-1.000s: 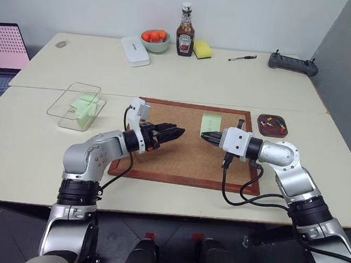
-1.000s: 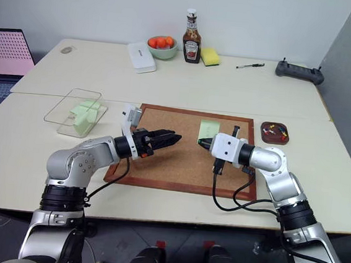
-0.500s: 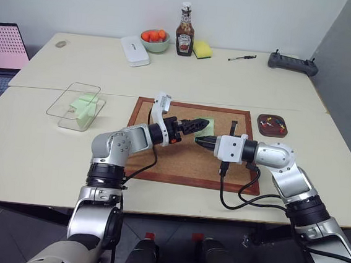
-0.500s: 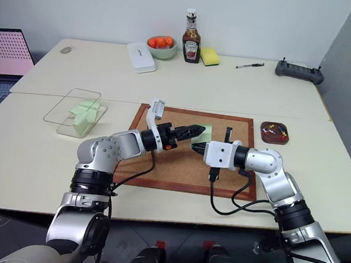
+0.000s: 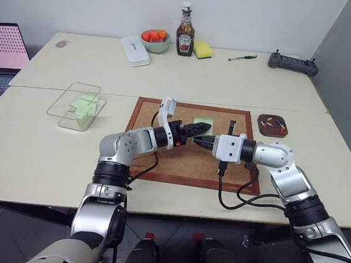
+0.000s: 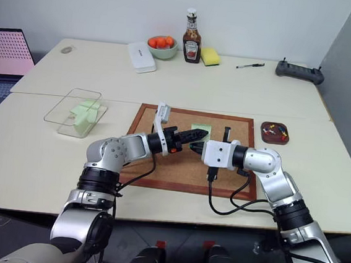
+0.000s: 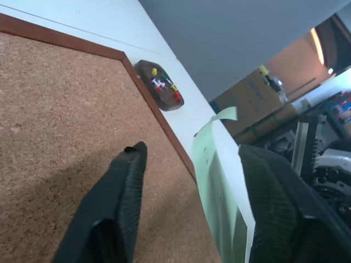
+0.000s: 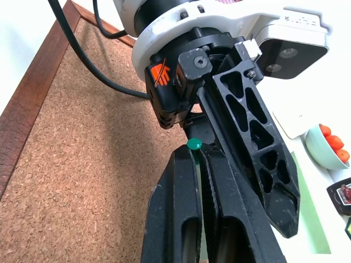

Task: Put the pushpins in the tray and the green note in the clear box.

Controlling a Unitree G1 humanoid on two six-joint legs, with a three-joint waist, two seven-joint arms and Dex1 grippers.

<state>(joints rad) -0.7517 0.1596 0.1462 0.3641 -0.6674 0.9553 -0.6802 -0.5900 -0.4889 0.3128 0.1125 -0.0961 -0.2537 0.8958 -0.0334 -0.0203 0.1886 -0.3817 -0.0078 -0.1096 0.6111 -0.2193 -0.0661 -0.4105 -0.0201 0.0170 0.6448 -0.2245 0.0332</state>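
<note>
Left wrist view: thin pale green note point(image 7: 216, 186) is curling between parted ribbed blk fingers of left gripper point(image 5: 202, 128), over grainy corkboard point(image 7: 60, 120); right wrist view: right gripper point(image 8: 198, 155) is pinching round green pushpin point(image 8: 193, 144).

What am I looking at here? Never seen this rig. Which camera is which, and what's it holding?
It is a humanoid robot with two arms, standing at a table. The two wide pictures come from cameras in its head, looking down over its arms. The two close-ups come from a camera on each wrist, looking along that gripper's fingers.

On the table lie a corkboard, a brown tray of pushpins and a clear box with pale green paper in it.

The right gripper is shut, apparently pinching a green pushpin. The left gripper is open, and a green note stands on edge between its fingers, above the board.
</note>
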